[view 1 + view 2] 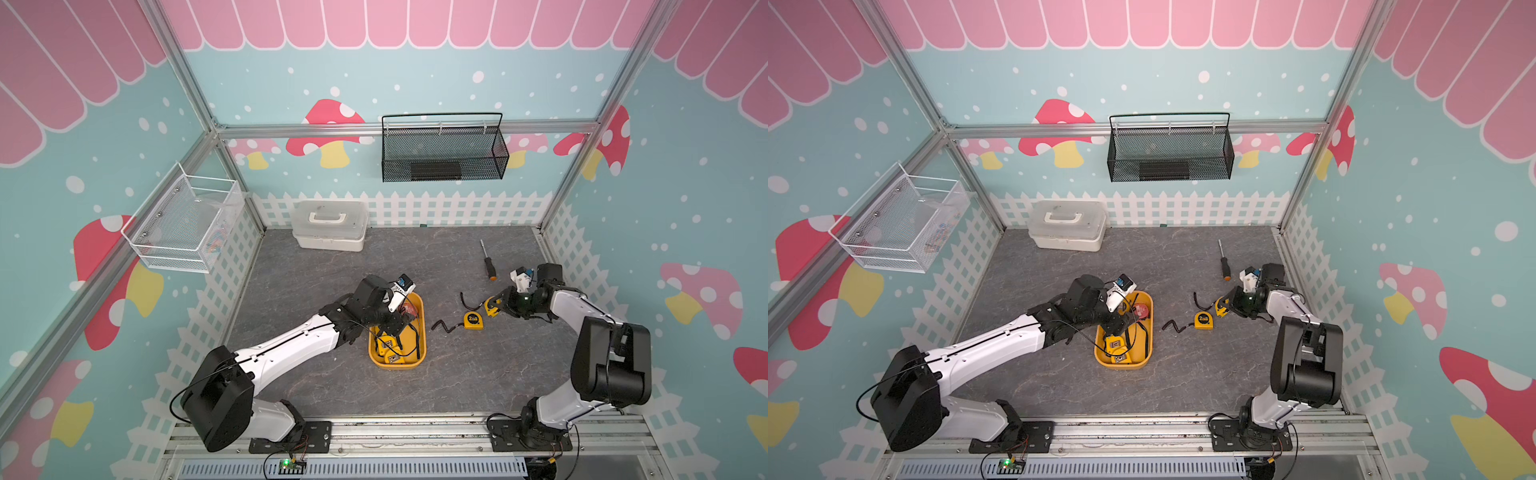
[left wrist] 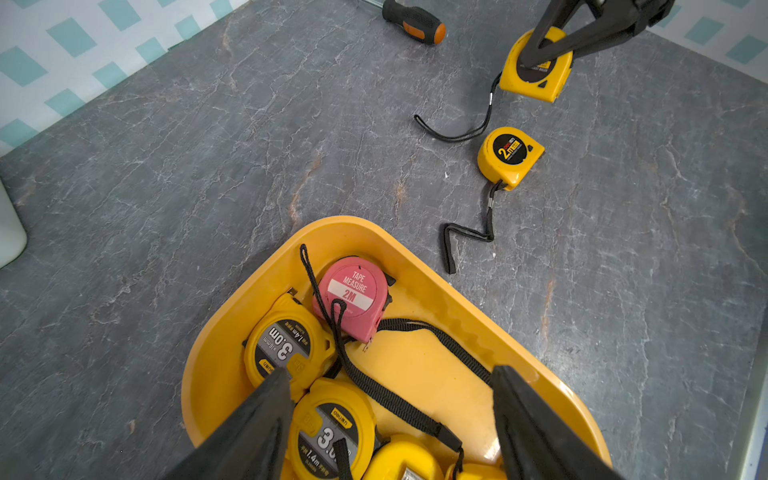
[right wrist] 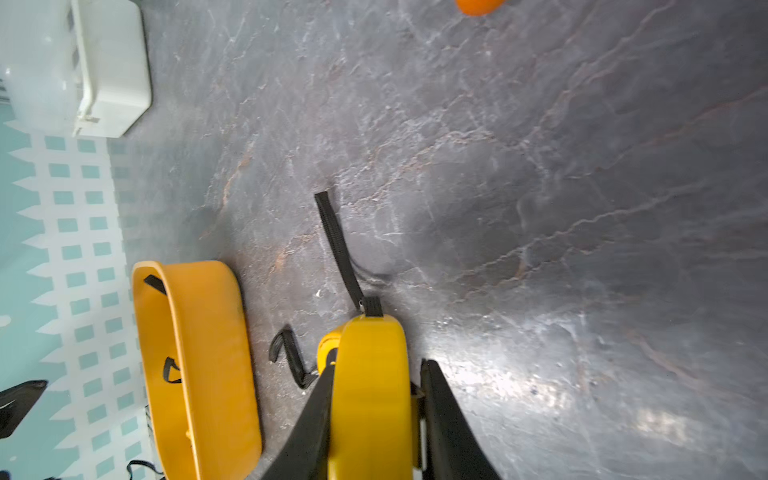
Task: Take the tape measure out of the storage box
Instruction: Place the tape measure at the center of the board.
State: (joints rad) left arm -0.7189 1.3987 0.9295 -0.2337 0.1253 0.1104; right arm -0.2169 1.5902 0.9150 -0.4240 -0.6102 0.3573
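R gripper (image 3: 376, 368) clamps yellow tape measure (image 3: 370, 399), apparently resting on tabletop (image 3: 540, 208) beneath: release fully, then lift straight up; L gripper (image 2: 390, 374), half-open & empty, hangs over storage box (image 2: 353, 224).

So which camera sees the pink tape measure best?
The left wrist view: the pink tape measure sits close in the yellow tray, label readable. Both top views show just a small red patch. The right wrist view shows only the tray's wall.
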